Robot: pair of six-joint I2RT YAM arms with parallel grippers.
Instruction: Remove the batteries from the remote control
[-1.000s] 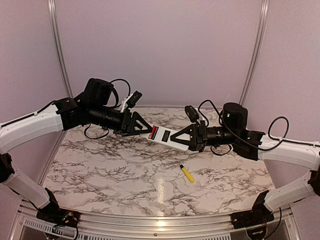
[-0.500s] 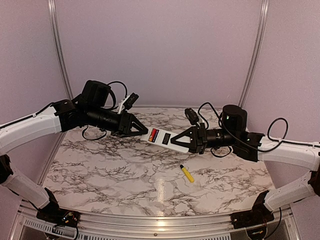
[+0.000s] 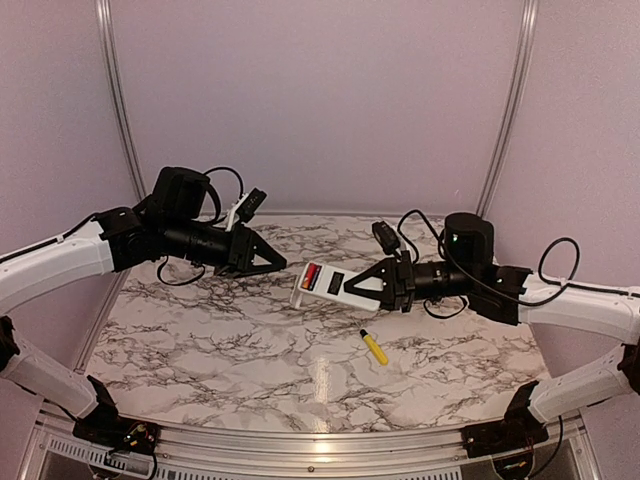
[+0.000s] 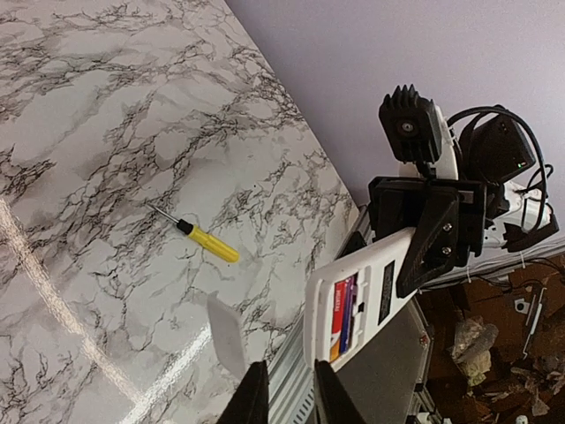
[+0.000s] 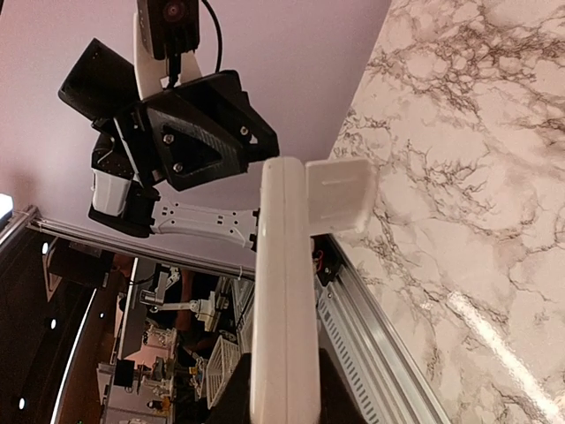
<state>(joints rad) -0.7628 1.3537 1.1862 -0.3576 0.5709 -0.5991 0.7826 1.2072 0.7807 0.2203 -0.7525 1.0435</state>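
Note:
My right gripper (image 3: 372,285) is shut on the right end of the white remote control (image 3: 328,281) and holds it above the table, back side up. Its battery bay is open, with the red and dark blue batteries (image 3: 311,272) side by side inside; they show clearly in the left wrist view (image 4: 344,311). My left gripper (image 3: 277,262) is a short way left of the remote, its jaws a narrow gap apart and empty (image 4: 290,399). The small white cover piece (image 3: 299,297) is just under the remote's left end; it also shows in the left wrist view (image 4: 226,332) and right wrist view (image 5: 341,198).
A yellow-handled screwdriver (image 3: 374,347) lies on the marble table (image 3: 200,330) in front of the right gripper, and shows in the left wrist view (image 4: 205,241). Purple walls close the back and sides. A metal rail (image 3: 300,440) runs along the near edge.
My left gripper has pulled back to the left, off the remote's end. The white cover has come off and dropped below the remote. The remote has shifted slightly down.

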